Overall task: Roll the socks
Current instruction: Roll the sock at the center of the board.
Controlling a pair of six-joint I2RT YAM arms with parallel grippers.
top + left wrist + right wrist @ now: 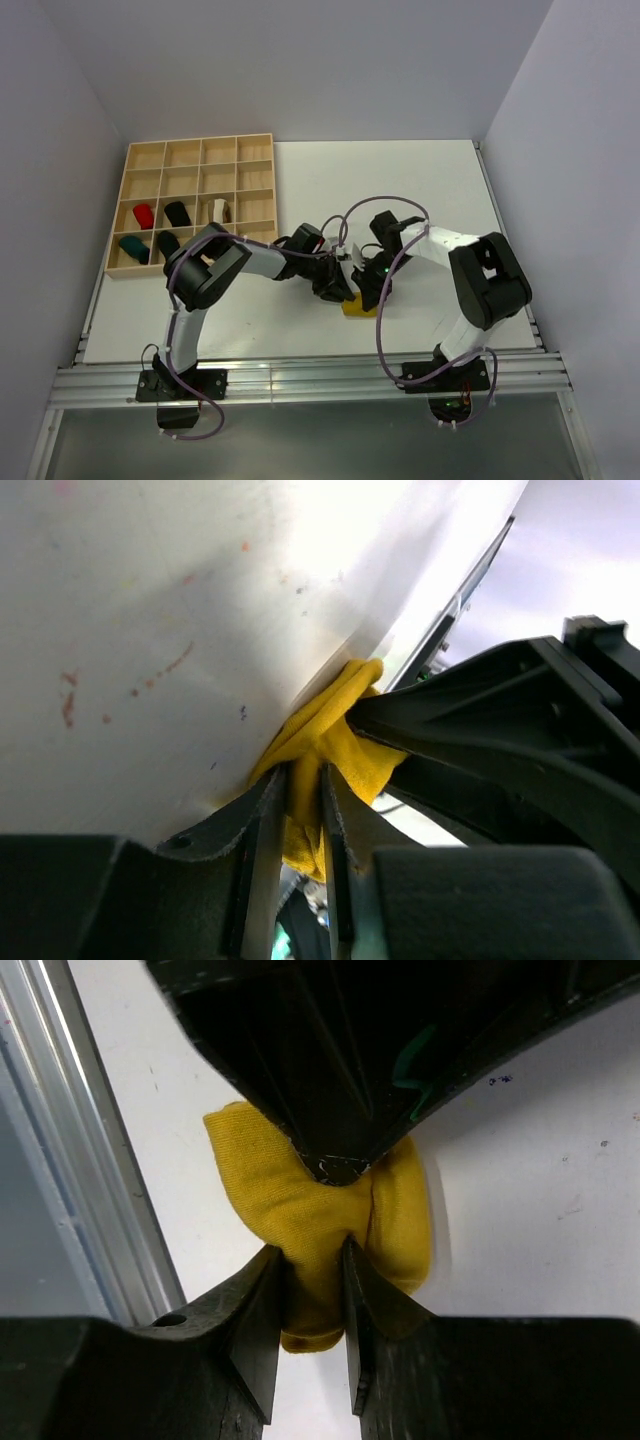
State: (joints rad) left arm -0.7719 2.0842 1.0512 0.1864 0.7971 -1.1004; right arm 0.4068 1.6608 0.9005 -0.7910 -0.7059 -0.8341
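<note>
White table (450, 200), mustard sock (358, 307) bunched toward its 6 o'clock edge. My left gripper (303, 785) and right gripper (312, 1257) are both nearly closed, pinching its fabric. I'd hold tension even and roll tight.

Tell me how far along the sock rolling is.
Done: five rolled socks sit in the wooden tray. In hand: left gripper and right gripper both pinch the yellow sock, bunched on the table. Left: finishing its roll, then probably binning it.

Both jaws crowd the yellow sock (358, 307); open table (450, 200) lies beyond, wooden tray (201, 165) far left.
</note>
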